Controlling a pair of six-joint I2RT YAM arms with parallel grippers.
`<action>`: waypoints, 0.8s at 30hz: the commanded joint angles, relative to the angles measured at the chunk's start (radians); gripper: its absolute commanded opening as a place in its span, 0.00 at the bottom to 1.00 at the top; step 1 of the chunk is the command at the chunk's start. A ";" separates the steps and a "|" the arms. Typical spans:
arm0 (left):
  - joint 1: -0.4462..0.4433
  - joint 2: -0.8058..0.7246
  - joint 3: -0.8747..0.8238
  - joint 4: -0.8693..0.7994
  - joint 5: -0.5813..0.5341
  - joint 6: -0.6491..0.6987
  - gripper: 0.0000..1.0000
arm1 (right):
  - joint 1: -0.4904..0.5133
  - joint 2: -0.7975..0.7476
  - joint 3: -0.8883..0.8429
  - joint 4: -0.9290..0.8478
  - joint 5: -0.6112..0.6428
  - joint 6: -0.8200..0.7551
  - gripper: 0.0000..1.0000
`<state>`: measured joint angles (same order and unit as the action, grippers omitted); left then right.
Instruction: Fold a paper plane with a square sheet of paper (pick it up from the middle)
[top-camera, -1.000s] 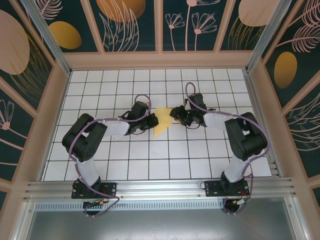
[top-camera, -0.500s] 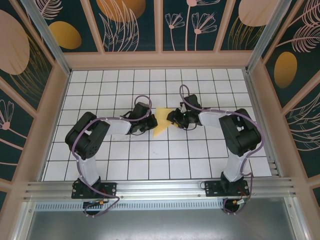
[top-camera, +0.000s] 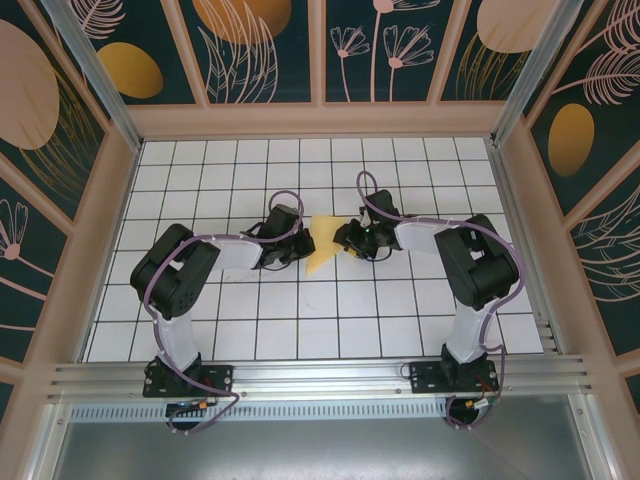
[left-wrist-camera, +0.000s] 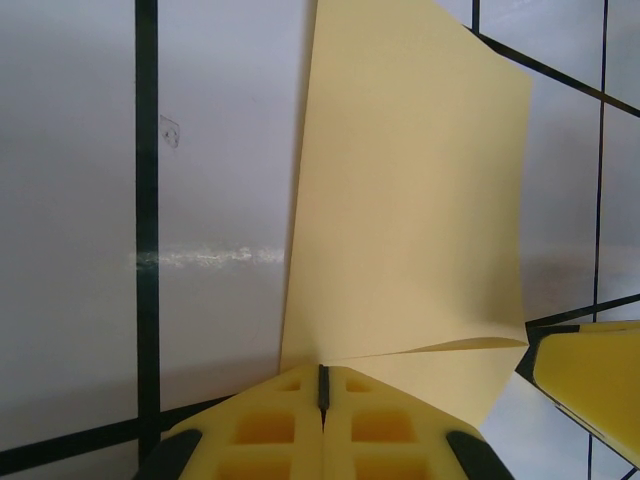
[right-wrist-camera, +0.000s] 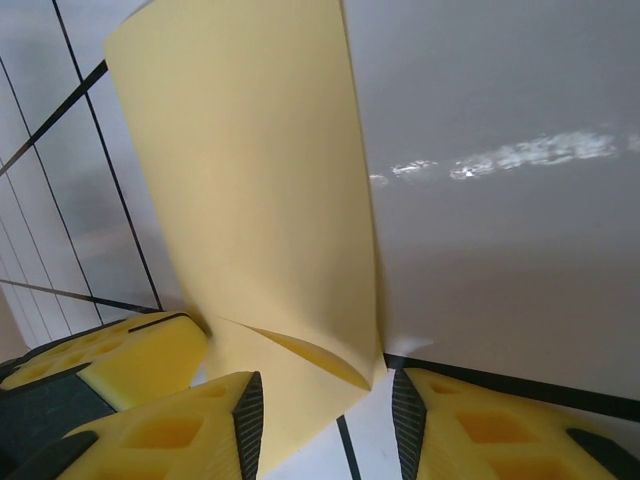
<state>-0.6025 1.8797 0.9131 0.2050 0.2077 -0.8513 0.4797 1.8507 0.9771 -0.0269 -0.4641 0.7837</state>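
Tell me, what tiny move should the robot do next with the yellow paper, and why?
Probably close the right gripper. Its fingers stand apart with a folded corner of the yellow paper between them, while the left gripper looks pinched shut on the paper's other edge. Gripping both sides would likely let them make the next fold.

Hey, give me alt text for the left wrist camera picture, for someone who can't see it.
The left pincer, shut at the bottom of the frame, pinches the near edge of a folded yellow paper. The paper stretches away over a white table with black grid lines. Another yellow finger pokes in at lower right.
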 joint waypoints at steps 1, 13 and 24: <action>-0.003 0.025 -0.001 -0.053 -0.021 -0.013 0.00 | 0.004 0.006 0.021 -0.027 0.022 -0.005 0.42; -0.003 0.027 0.002 -0.055 -0.019 -0.013 0.00 | 0.008 0.011 0.002 0.075 -0.080 0.020 0.28; -0.004 0.018 0.014 -0.059 -0.010 -0.002 0.00 | 0.007 0.054 -0.008 0.133 -0.157 0.058 0.22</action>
<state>-0.6025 1.8797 0.9131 0.2047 0.2081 -0.8513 0.4797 1.8866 0.9768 0.0780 -0.5850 0.8234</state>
